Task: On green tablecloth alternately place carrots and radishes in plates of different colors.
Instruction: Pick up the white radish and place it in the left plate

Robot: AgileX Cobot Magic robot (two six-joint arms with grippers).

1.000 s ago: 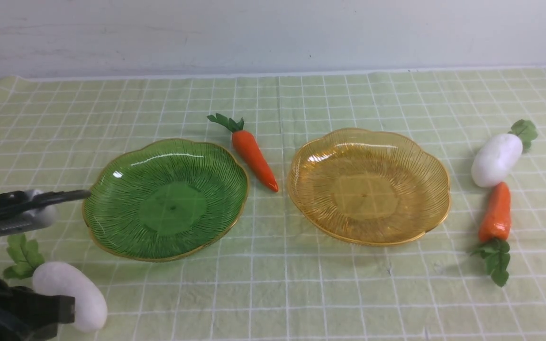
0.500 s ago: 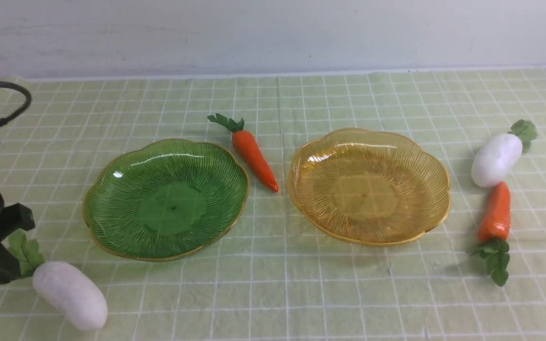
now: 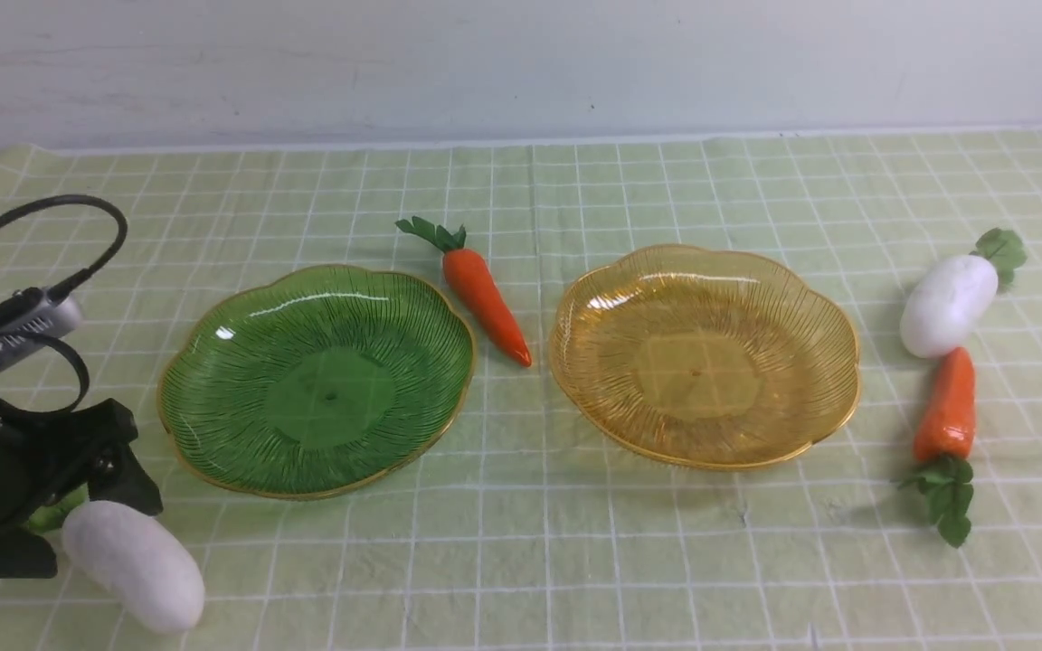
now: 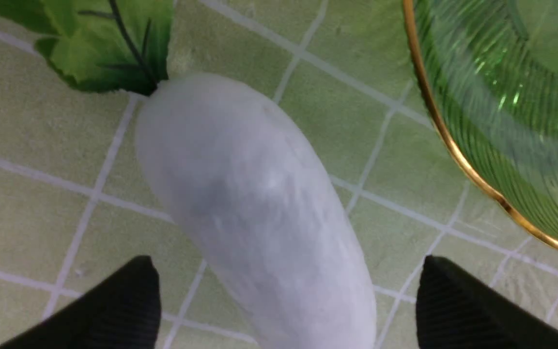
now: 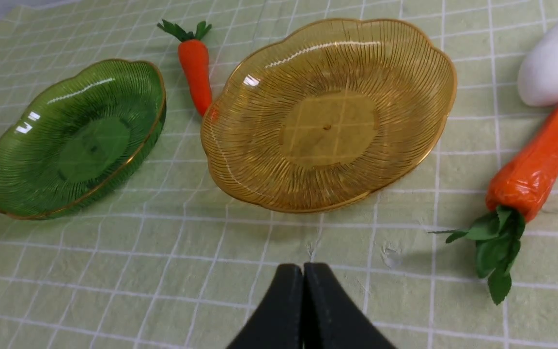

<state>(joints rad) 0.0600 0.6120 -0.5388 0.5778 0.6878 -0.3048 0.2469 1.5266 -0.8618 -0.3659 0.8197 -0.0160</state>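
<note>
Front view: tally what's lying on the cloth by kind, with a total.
Carrots: 2 (centre carrot, right carrot)
Radishes: 2 (left radish, right radish)
Plates: 2 (green plate, amber plate)
Total: 6

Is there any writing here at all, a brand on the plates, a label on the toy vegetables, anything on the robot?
No readable text in any view.
The green plate and amber plate show only moulded ribs and gold rims.
The carrots and radishes are plain, with no labels.
The tablecloth has only a white grid.
On the silver device on the left arm, any marking is too small to read.
</note>
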